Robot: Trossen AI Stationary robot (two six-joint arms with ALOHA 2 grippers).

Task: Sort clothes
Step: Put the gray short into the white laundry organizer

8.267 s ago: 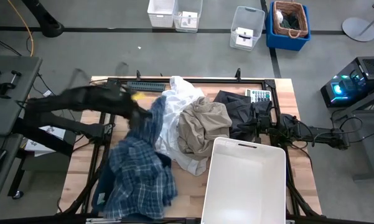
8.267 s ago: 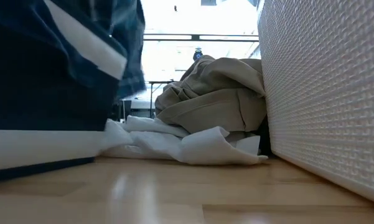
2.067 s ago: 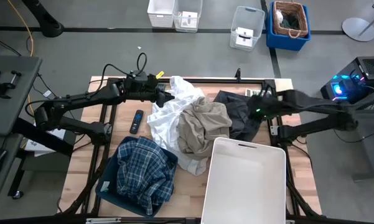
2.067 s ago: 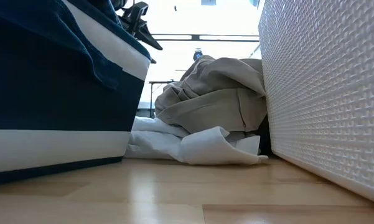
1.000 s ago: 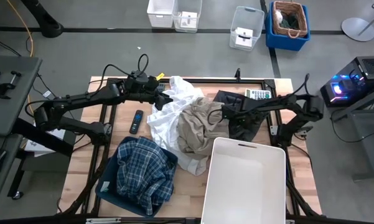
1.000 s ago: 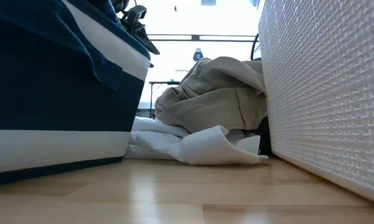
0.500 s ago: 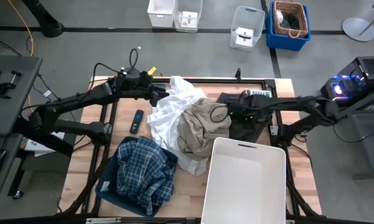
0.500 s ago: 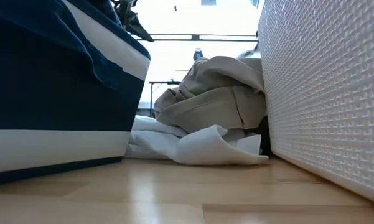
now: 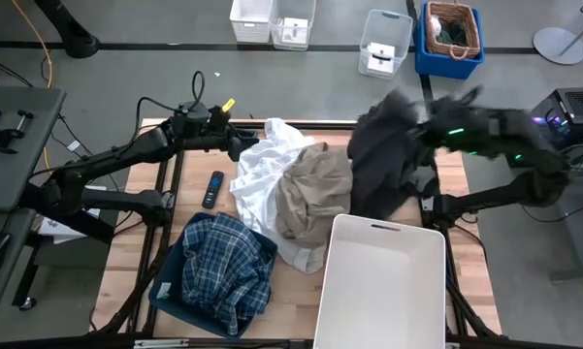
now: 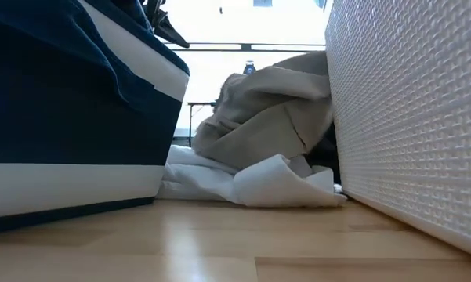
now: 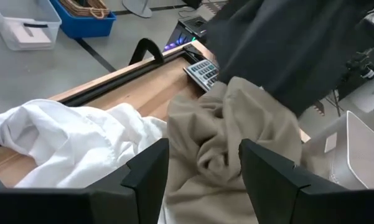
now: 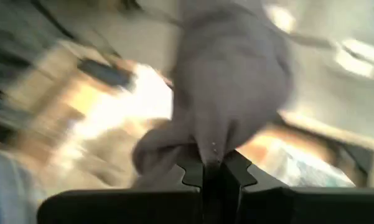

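My right gripper (image 9: 419, 118) is raised over the table's far right, shut on the dark grey-black piece (image 9: 380, 160), which hangs blurred below it. The beige khaki piece (image 9: 315, 194) lies heaped in the middle, on top of the white piece (image 9: 270, 163). The plaid shirt (image 9: 225, 274) lies in the navy bin (image 9: 167, 291) at the near left. My left gripper (image 9: 237, 144) hovers open at the white piece's far-left edge, nothing between its fingers (image 11: 143, 174). My right gripper pinches a bunched fold of the dark piece (image 12: 202, 143) between its two shut fingers (image 12: 233, 171). How many layers are caught does not show. The cloth hangs slack below the gripper, its lower end (image 9: 376, 208) down by the beige piece; whether it touches there I cannot tell.
A white plastic bin (image 9: 380, 281) stands at the near right, close against the heap. A black remote (image 9: 213, 187) lies on the table's left part, and a calculator (image 11: 202, 71) at the far edge. Storage boxes (image 9: 383, 44) stand on the floor beyond.
My right gripper has shut on the dark piece and swung up and toward the table's far right, pulling the garment off the table so that it hangs. The beige piece's right side has been tugged and has shifted. My left gripper has drawn back a little toward the far left.
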